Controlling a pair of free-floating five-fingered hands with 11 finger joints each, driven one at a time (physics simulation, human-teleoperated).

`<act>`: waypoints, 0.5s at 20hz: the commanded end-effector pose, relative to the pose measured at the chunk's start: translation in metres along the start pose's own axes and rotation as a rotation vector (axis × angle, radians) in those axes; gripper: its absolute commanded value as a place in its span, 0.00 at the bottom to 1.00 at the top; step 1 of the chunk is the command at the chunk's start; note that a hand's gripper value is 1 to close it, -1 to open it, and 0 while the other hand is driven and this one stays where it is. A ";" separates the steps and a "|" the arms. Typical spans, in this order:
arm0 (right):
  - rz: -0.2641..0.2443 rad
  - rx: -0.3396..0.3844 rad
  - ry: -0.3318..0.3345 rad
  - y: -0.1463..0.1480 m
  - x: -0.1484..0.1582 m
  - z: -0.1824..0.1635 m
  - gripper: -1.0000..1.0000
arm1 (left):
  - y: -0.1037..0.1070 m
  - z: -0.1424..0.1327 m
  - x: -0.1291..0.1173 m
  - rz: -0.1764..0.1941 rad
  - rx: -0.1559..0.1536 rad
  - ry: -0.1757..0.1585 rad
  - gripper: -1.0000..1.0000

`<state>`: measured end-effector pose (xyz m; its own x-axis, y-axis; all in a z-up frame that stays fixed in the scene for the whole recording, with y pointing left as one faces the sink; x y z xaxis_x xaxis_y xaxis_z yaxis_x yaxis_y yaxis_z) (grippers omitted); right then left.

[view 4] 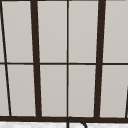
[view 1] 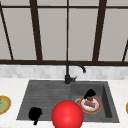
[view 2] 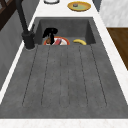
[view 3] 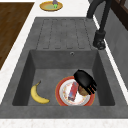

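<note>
Right robot hand [view 1: 89,94] sits in the sink basin [view 3: 50,72], over the back edge of a plate [view 3: 62,98]. On the plate just under the robot hand: a round food item [view 3: 82,91], a packet [view 3: 73,90] beside it. Banana [view 3: 38,95] lies in the basin, well toward the front from the robot hand. Faucet [view 1: 68,72] behind it. Left robot hand [view 1: 35,114] hangs over the drainboard [view 2: 65,75] front edge, ball [view 1: 67,115] between both hands. Dish [view 1: 3,105] on the counter [view 1: 10,87], left of the left robot hand.
</note>
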<state>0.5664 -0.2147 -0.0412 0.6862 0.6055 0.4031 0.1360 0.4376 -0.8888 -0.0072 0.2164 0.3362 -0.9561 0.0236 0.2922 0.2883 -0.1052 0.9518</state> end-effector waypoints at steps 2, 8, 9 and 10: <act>-0.010 -0.040 -0.024 -0.022 0.002 0.015 0.00 | 0.000 0.000 0.000 0.000 0.000 0.000 0.50; 0.005 -0.101 -0.041 -0.014 0.007 0.048 0.00 | 0.000 0.000 0.000 0.000 0.000 0.000 0.50; 0.005 -0.096 -0.033 -0.021 0.013 0.049 0.00 | 0.000 0.000 0.000 0.000 0.000 0.000 0.50; 0.012 -0.073 -0.033 -0.026 0.012 0.053 0.00 | 0.000 0.000 0.000 0.000 0.000 0.000 0.50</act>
<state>0.5389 -0.1918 -0.0127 0.6755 0.6251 0.3911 0.1694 0.3847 -0.9074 -0.0072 0.2164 0.3362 -0.9561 0.0236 0.2922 0.2883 -0.1052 0.9518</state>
